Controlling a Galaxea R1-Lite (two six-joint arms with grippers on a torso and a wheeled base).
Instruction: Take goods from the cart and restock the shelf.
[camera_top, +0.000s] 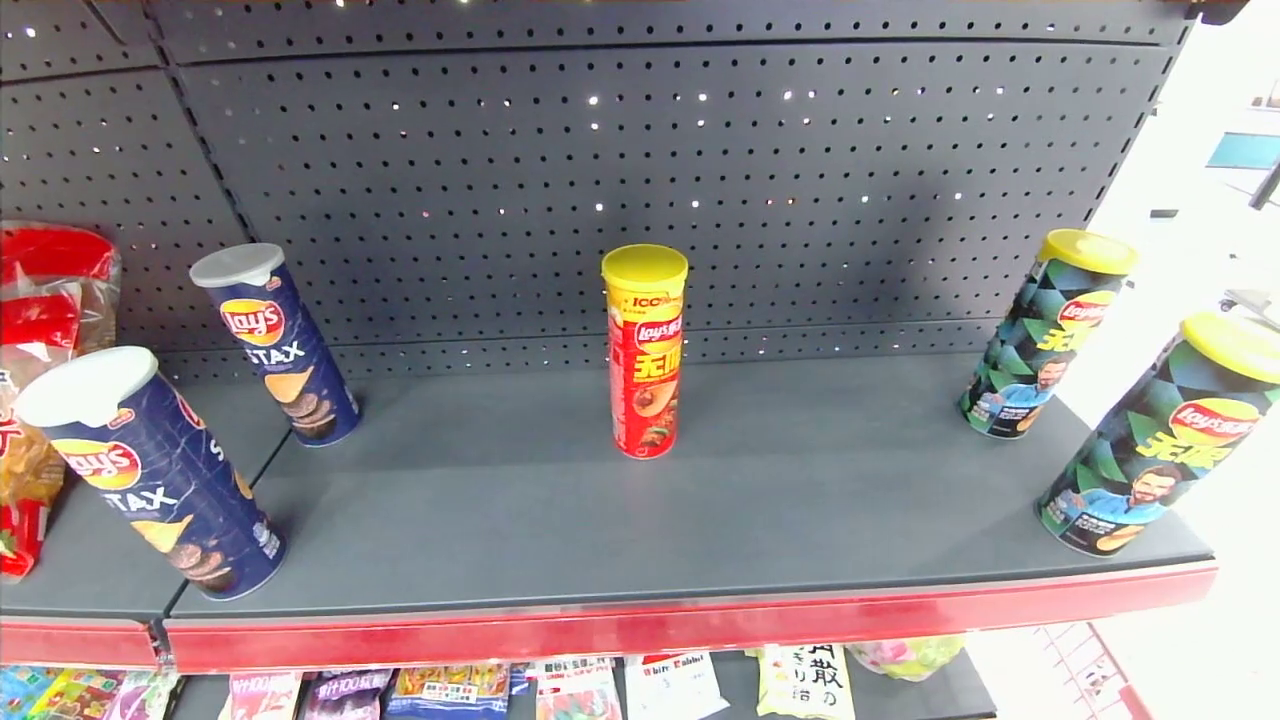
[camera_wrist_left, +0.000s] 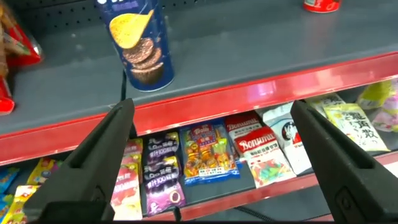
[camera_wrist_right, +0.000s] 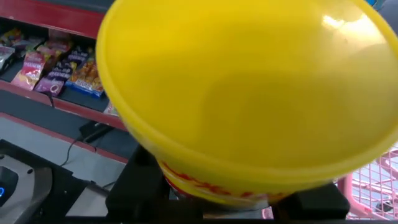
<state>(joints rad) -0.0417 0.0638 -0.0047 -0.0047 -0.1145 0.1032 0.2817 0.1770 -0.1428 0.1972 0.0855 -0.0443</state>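
The right gripper (camera_wrist_right: 217, 200) is clenched on a yellow-lidded can (camera_wrist_right: 249, 93), its dark fingers (camera_wrist_right: 138, 186) pressed to either side of the red body just under the lid, with red wire mesh (camera_wrist_right: 373, 186) close behind it. The left gripper (camera_wrist_left: 212, 104) is released, its two black fingers (camera_wrist_left: 93, 168) spread wide and holding nothing, and it hangs in front of the shelf's red front edge (camera_wrist_left: 249, 93), above the snack packets (camera_wrist_left: 205, 155) on the lower shelf. On the shelf (camera_top: 520, 520), a red can (camera_top: 645, 350) with a yellow lid stands upright at the middle, about halfway between the front edge and the pegboard back (camera_top: 640, 170). A blue can (camera_top: 280, 345) stands near the back toward the left end, and a second blue can (camera_top: 150, 470) stands near the front edge at the left end, both with white lids. A green can (camera_top: 1045, 335) stands toward the back at the right end, and a second green can (camera_top: 1155, 435) stands at the front right corner, both with yellow lids. All five are well apart from one another. Bagged goods (camera_top: 40, 380) sit at the far left, beside the blue cans.
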